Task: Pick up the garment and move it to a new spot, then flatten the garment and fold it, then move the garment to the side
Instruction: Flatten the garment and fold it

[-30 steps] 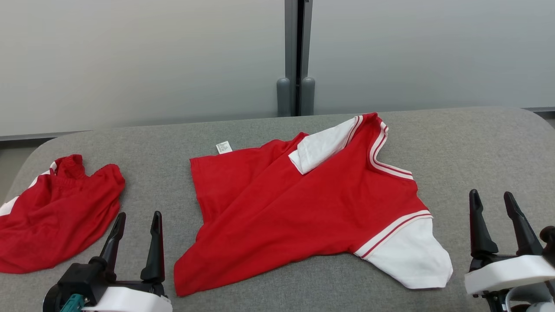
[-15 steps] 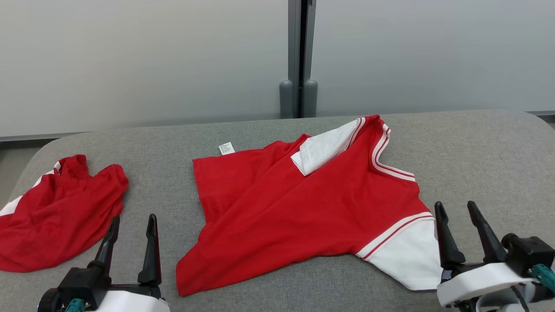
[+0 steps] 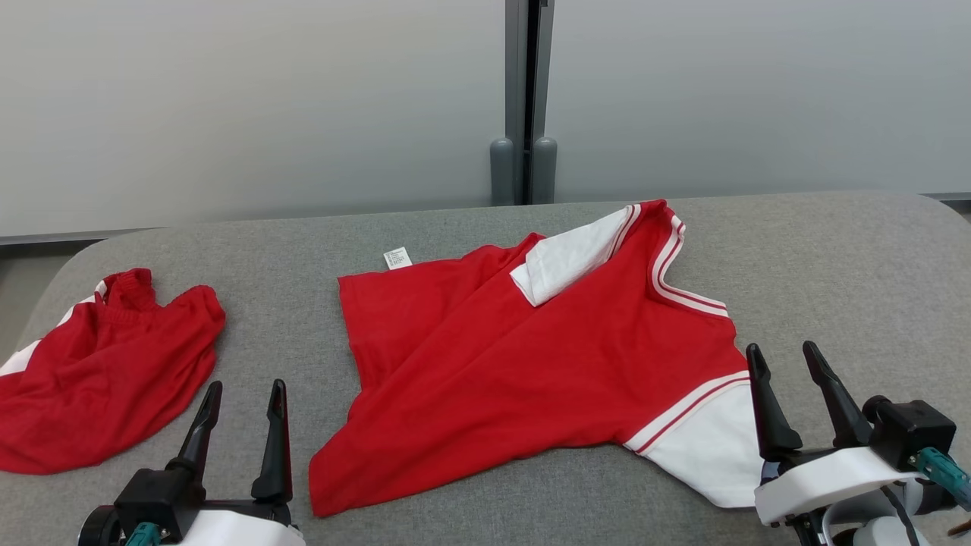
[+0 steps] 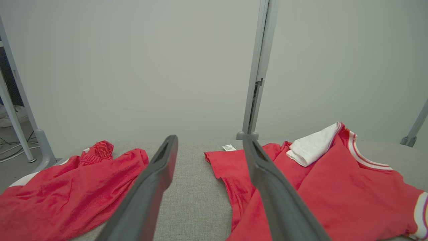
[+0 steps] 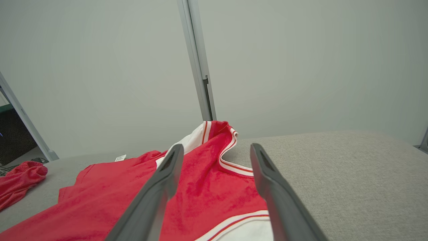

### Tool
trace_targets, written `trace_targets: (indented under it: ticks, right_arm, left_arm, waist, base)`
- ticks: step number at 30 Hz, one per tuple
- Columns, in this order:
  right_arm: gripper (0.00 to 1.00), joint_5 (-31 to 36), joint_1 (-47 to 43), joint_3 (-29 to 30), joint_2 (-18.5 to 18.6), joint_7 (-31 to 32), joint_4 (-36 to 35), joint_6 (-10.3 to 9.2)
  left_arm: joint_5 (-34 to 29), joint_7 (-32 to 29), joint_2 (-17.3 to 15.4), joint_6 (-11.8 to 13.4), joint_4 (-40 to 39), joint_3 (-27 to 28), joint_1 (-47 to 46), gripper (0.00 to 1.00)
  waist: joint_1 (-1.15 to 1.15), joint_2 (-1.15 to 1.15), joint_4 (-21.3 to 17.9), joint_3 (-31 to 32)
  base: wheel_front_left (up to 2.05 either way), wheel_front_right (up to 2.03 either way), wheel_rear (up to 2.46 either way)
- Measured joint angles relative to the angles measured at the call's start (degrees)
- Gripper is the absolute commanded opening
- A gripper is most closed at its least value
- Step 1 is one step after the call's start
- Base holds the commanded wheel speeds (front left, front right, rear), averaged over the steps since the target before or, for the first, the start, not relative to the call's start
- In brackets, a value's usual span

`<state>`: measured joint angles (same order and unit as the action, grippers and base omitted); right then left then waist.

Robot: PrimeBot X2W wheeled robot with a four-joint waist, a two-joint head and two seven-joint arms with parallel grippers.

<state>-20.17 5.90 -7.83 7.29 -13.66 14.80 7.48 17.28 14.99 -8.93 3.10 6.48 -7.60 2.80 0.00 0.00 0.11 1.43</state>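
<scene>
The garment [image 3: 531,364] is a red T-shirt with white sleeves and striped trim, lying crumpled on the grey padded table [image 3: 834,250]. One white sleeve is folded over onto its chest, and a small white label sticks out at its far left corner. My left gripper [image 3: 247,384] is open and empty, just left of the shirt's near hem corner. My right gripper [image 3: 781,347] is open and empty, at the outer edge of the near white sleeve. The left wrist view shows the shirt [image 4: 334,187] right of the open left gripper [image 4: 210,138]. The right wrist view shows the shirt [image 5: 200,190] beyond the open right gripper [image 5: 217,146].
A second red garment [image 3: 98,371] with a white stripe lies bunched at the table's left end, close to my left gripper. Pale partition panels and a grey post [image 3: 523,98] stand behind the table. Bare table surface stretches right of the shirt.
My right gripper has moved slightly left, from just right of the shirt's near white sleeve to its outer edge. The left gripper has barely shifted. Both garments lie as before.
</scene>
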Motion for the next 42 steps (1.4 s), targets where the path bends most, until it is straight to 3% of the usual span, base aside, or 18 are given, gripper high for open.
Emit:
trace_targets:
  ticks: [15,20,26,33,42]
  right_arm:
    - [1.0,0.56,0.39,0.55,0.32,-0.22,0.38,0.0]
    - [1.0,1.22,-0.28,5.34,1.44,1.69,-0.23,0.0]
    - [1.0,0.71,-3.62,7.46,3.52,12.28,0.62,0.0]
    - [1.0,-1.29,-5.48,7.83,1.4,24.14,3.11,0.0]
    - [1.0,-0.58,-4.15,8.4,-0.7,28.98,5.25,0.0]
  left_arm:
    - [0.01,0.0,0.13,-0.08,0.53,0.2,-0.03,1.0]
    - [1.01,-0.43,0.0,-0.29,0.04,0.63,-0.03,1.0]
    - [3.33,-10.85,-1.45,-0.79,-0.4,-0.3,1.74,1.0]
    - [5.92,-21.51,-2.32,-1.09,-1.94,-2.08,3.83,1.0]
    - [8.12,-28.2,-2.92,-2.7,1.2,-4.21,3.93,1.0]
  waist:
    - [0.0,0.0,-0.42,0.2]
    - [0.0,0.0,-0.27,0.3]
    - [0.0,0.0,-0.03,-0.29]
    - [0.0,0.0,-0.04,-1.2]
    - [0.0,0.0,-0.3,-2.54]
  base:
    - [0.0,0.0,0.0]
    - [0.0,0.0,0.0]
    - [0.0,0.0,0.0]
    - [0.0,0.0,0.0]
    - [0.0,0.0,0.0]
